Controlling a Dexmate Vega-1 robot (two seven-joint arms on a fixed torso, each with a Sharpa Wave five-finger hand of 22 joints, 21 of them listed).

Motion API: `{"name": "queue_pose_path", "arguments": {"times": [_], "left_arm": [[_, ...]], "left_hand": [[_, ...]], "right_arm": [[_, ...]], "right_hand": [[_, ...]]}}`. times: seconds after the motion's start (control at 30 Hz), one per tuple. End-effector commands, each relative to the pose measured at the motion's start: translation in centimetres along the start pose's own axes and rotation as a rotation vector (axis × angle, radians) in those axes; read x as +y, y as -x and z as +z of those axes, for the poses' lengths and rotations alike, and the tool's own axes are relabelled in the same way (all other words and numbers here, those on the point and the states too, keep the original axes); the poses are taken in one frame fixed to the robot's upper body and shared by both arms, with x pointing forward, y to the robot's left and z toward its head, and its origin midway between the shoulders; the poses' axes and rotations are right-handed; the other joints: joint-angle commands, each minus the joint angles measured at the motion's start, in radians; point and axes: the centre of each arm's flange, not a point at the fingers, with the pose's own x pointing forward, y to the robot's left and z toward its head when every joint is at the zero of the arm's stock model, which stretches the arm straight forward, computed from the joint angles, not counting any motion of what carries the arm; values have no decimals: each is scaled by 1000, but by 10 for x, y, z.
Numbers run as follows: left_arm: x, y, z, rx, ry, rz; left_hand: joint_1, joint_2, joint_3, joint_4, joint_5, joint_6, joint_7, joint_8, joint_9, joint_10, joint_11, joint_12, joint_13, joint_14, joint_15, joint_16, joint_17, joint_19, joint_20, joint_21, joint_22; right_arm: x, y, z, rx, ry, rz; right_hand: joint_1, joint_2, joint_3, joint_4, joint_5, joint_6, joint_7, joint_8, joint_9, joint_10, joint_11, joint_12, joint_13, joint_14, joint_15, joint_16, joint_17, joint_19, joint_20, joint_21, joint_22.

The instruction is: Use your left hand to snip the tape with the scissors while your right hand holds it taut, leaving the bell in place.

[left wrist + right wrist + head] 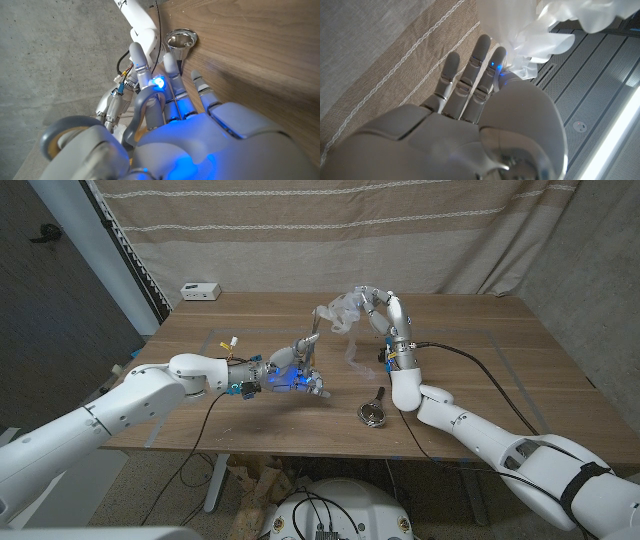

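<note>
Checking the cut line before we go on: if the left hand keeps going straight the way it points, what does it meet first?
Perhaps the tape that the right hand holds up: the scissors' blades point up toward it, but the left hand itself points right and slightly down. Depth is unclear, so it might pass beside it.

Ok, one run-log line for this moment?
left hand: holds scissors | right hand: raised, holds crumpled tape | bell: on table, untouched | cut: cannot tell

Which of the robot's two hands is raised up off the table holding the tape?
The right hand: it is lifted above the table, gripping crumpled clear tape. The left hand sits low near the tabletop, holding the scissors.
</note>
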Motion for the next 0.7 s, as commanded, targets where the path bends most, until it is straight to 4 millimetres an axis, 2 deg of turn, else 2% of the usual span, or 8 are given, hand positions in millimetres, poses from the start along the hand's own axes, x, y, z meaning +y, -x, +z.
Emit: {"name": "queue_pose_path", "arguments": {"times": [0.03,0.7], "left_arm": [[1,-5,0,4,2,-16],[5,-6,-3,9,10,-18]], "left_hand": [[-19,-31,-82,57,7,-2,12,-3,3,33,-28,38,70,2,-5,6,2,1,6,2,4],[-21,-30,-82,58,10,0,11,-6,6,34,-24,38,70,1,-3,9,-4,1,8,2,4]], "right_arm": [[5,2,1,-7,-4,12],[3,7,1,-35,3,25]], "right_hand": [[-6,-2,-3,-1,7,8,-2,7,1,8,1,-1,4,13,-71,-6,4,-1,-155,8,-2],[-7,-1,-7,-2,9,13,-3,5,4,12,1,-13,10,18,-71,-9,1,-7,-155,9,-31]]}}
